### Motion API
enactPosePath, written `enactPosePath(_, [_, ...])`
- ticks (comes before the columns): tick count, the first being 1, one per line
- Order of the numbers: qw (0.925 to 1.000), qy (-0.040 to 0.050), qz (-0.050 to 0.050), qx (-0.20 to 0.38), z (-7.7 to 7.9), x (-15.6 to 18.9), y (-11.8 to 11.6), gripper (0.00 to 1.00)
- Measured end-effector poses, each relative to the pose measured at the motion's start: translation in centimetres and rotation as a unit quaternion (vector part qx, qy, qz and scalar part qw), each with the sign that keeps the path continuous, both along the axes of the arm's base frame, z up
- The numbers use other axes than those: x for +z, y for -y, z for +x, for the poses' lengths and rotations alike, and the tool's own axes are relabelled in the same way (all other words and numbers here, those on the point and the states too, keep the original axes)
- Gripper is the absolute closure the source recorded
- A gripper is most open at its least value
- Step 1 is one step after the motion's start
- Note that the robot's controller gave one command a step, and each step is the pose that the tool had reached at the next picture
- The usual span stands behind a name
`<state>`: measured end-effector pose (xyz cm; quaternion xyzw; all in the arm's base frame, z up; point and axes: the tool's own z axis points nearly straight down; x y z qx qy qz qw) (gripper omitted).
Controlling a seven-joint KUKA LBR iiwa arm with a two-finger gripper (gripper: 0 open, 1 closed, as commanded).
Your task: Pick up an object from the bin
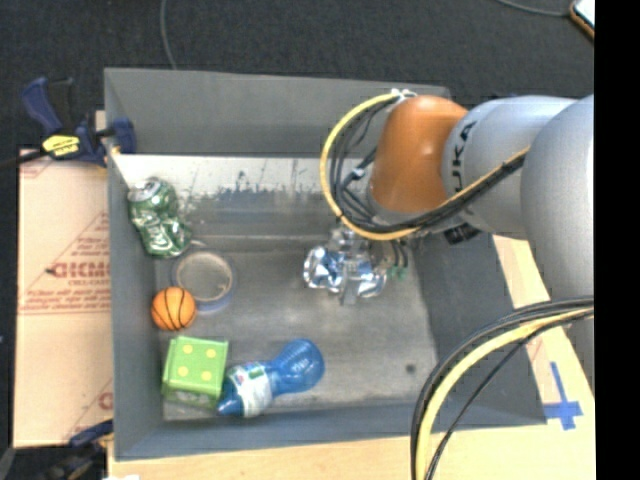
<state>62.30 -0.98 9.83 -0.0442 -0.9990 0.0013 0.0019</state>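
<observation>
Reaching into the bin (270, 118) from the right, the arm (530, 168) carries an orange cover (415, 158) at its wrist, with black and yellow cables (338, 168) looped around it. The end effector (358, 276) is lowered to the bin floor, right of centre and near the back wall. A small crumpled item (324, 268), shiny blue and white, lies directly at the tip of the end effector, showing on both its left and right sides; contact between the two cannot be confirmed. Whether the end effector is open or closed cannot be determined, because the wrist covers it from above.

The other items lie well apart from it, along the left side of the bin:
- a crushed green can (157, 218) at the back
- a clear ring (203, 276) in front of the can
- an orange ball (173, 308) just beside the ring
- a green die (196, 366) with yellow dots in the front corner
- a blue bottle (275, 373) lying on its side against the die
</observation>
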Motion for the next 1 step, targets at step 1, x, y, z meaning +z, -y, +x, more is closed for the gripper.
enactPosePath(1, [1.0000,0.0020,0.000,0.000,0.11,4.05,0.03,1.00])
